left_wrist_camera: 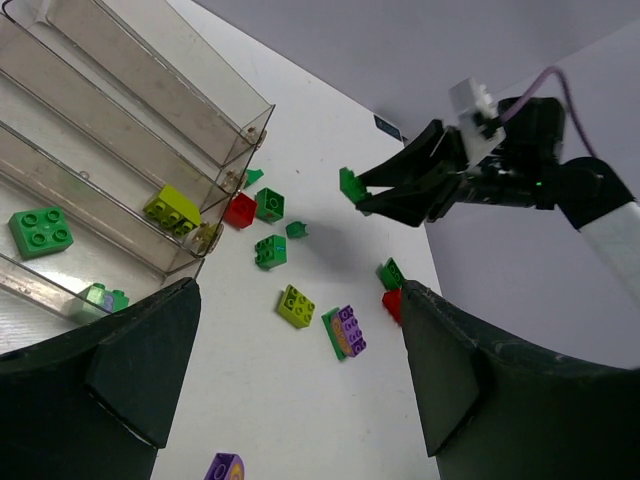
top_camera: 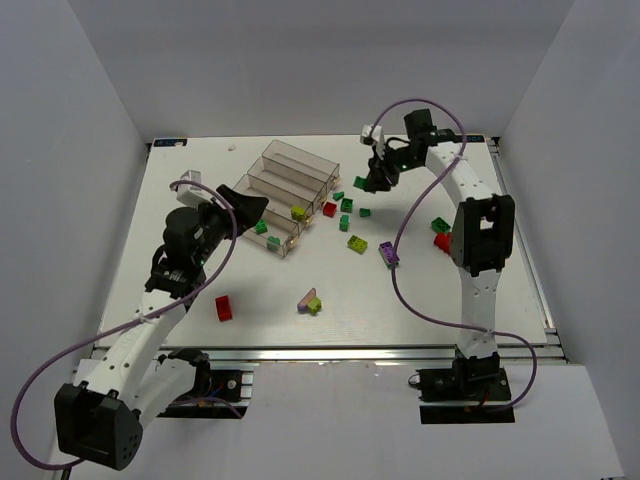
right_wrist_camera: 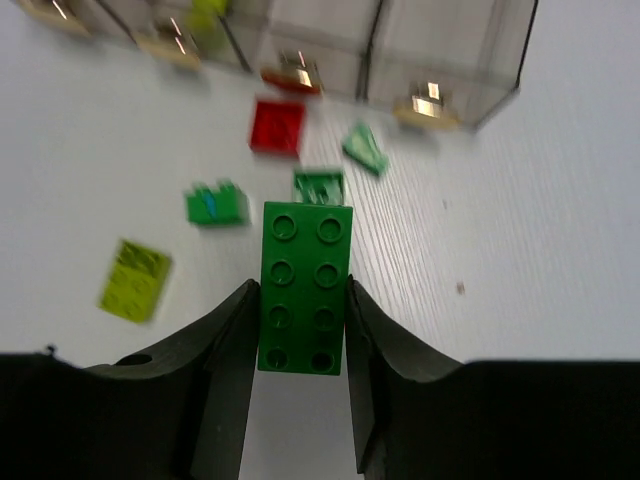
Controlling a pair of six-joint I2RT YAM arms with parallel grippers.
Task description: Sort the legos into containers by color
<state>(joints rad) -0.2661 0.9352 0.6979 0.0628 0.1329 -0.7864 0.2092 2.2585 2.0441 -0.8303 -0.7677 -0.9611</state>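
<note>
Legos lie scattered on the white table [top_camera: 200,320] around the open end of the containers [top_camera: 292,163]. One of them, a dark green two-by-four brick [right_wrist_camera: 305,250], is up off the surface. The right gripper [right_wrist_camera: 300,300] has it pinched by its long sides, its fingers drawn partway in and tight against the plastic. The brick hangs just off the containers' far end corner.

Under it and closer to the containers sit a red brick [right_wrist_camera: 277,127], a small green piece [right_wrist_camera: 217,204] and another green scrap [right_wrist_camera: 364,147], with a lime brick [right_wrist_camera: 135,280] a little further out.

Inside the containers a green brick [left_wrist_camera: 42,228] rests in one bin and a lime one [left_wrist_camera: 172,208] in the bin beside it. Something small and green [left_wrist_camera: 103,297] lies in the nearest bin.

Well away from the containers, toward the right arm, are a purple brick [top_camera: 389,253] and a green-and-red pair [top_camera: 440,233]. On the near side, well apart from the containers, lie a second red brick [top_camera: 223,307] and a purple-and-lime piece [top_camera: 310,302].

The left gripper [top_camera: 245,207] hovers at the containers' near side, its fingers spread wide with nothing between them.
</note>
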